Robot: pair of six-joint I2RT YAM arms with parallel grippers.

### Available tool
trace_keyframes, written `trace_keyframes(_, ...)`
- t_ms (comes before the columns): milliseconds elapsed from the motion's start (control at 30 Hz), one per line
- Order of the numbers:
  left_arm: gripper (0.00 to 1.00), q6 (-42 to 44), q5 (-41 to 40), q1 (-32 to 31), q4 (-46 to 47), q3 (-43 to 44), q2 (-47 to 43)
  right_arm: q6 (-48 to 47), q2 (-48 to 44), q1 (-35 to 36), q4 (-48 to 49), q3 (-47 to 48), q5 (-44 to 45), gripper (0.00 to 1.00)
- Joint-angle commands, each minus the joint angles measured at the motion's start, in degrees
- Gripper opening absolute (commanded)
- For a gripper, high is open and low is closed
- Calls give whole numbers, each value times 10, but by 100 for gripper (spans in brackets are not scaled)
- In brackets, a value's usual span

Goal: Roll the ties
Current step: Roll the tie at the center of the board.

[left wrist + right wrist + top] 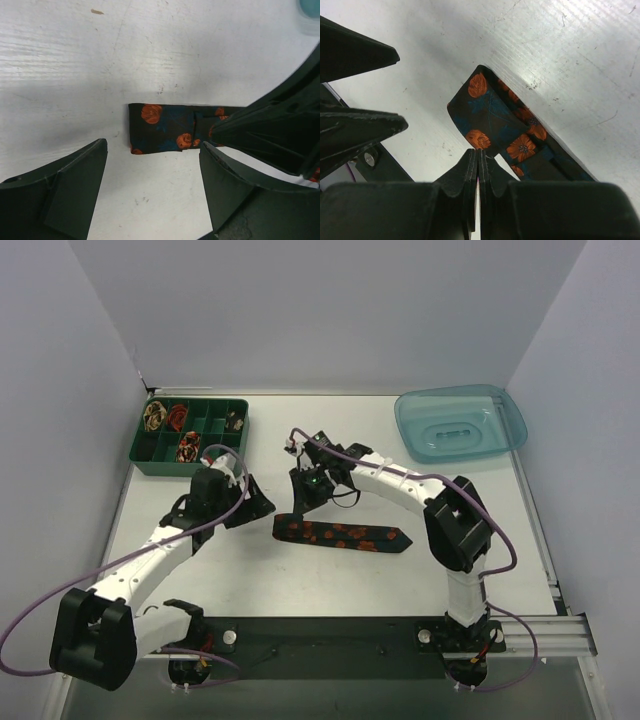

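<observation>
White table [330, 580], scuffed, walled in pale panels. Item one: dark floral tie [345, 534], flat on the table. Its blunt end [160, 127] is doubled over just ahead of my left pincer [152, 155] and its pointed end trails away past my right pincer [477, 152]. Item two: left pincer, jaws wide apart, nothing in them. I judge it is placed there to straddle the doubled end and start the roll. Item three: right pincer, fingers pressed together with their tips touching the tie's near edge. It is probably pinning the cloth so the fold does not spring back, though I cannot tell whether any cloth is nipped between them. Item four: green compartment tray [140, 445], beyond my left pincer, holding coiled ties [172, 418] in several cells. Item five: blue tub [405, 410], beyond my right pincer. The overhead view alone gives the tie's full length, the tray and the whole tub. The left wrist view alone shows the right pincer lying over the cloth. The right wrist view alone shows the shut fingertips meeting the hem.
</observation>
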Motion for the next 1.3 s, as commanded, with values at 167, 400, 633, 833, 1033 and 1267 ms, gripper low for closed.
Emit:
trace_keyframes(167, 84, -43, 158, 44, 163, -52, 49, 8, 45, 21, 5, 13, -7, 4)
trace_keyframes(400, 84, -54, 170, 47, 212, -81, 94, 9, 54, 23, 18, -23, 1, 3)
trace_keyframes(633, 84, -48, 181, 47, 263, -109, 135, 8, 54, 21, 25, -50, 15, 3)
trace_keyframes(833, 82, -69, 210, 46, 366, -134, 194, 9, 56, 17, 28, -58, 14, 3)
trace_keyframes(1033, 75, -90, 235, 42, 471, -153, 233, 12, 56, 11, 29, -51, 2, 3)
trace_keyframes(1267, 57, -123, 249, 30, 579, -163, 281, 18, 55, 0, 38, -52, -13, 3)
